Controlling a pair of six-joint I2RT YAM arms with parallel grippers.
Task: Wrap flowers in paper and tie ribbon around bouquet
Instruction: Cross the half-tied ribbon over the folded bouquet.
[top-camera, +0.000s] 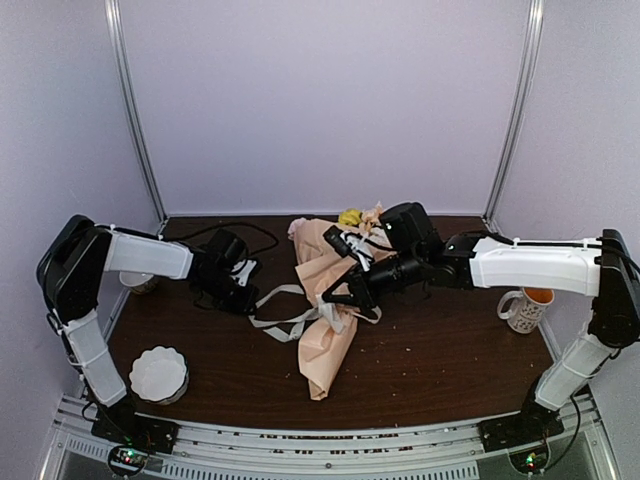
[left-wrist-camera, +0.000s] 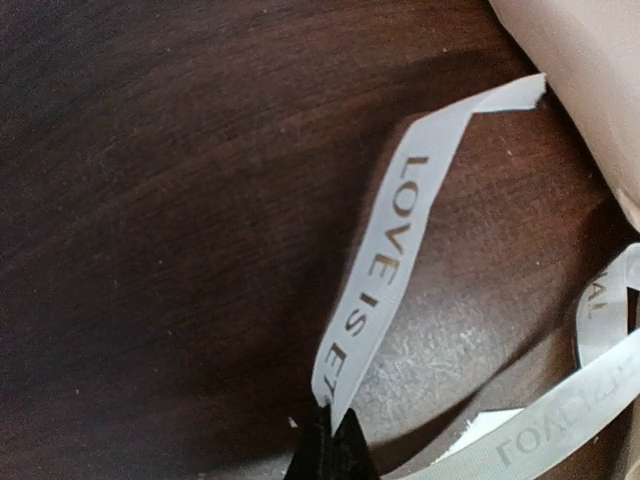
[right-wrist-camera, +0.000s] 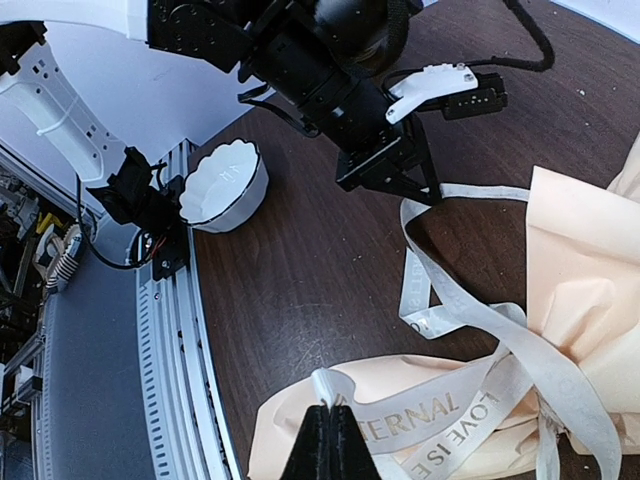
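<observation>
The ribbon (left-wrist-camera: 385, 250) is pinched at one end by the left gripper (left-wrist-camera: 330, 430) and farther along by the right gripper (right-wrist-camera: 328, 425), both pressed shut on it. The bouquet (right-wrist-camera: 585, 240) is laid just under the right gripper, with slack loops draped between. A white bowl (right-wrist-camera: 225, 185) is set well to the near side of the left gripper.

Table (top-camera: 440, 355): dark brown wood.
Bouquet (top-camera: 325, 345): lying flat beneath right gripper (top-camera: 338, 300).
Ribbon (top-camera: 278, 322): looped between left gripper (top-camera: 245, 298) and right gripper.
Bowl (top-camera: 158, 375): nearside of left gripper, well apart.
Mug (top-camera: 522, 308): right of right gripper, well apart.
</observation>
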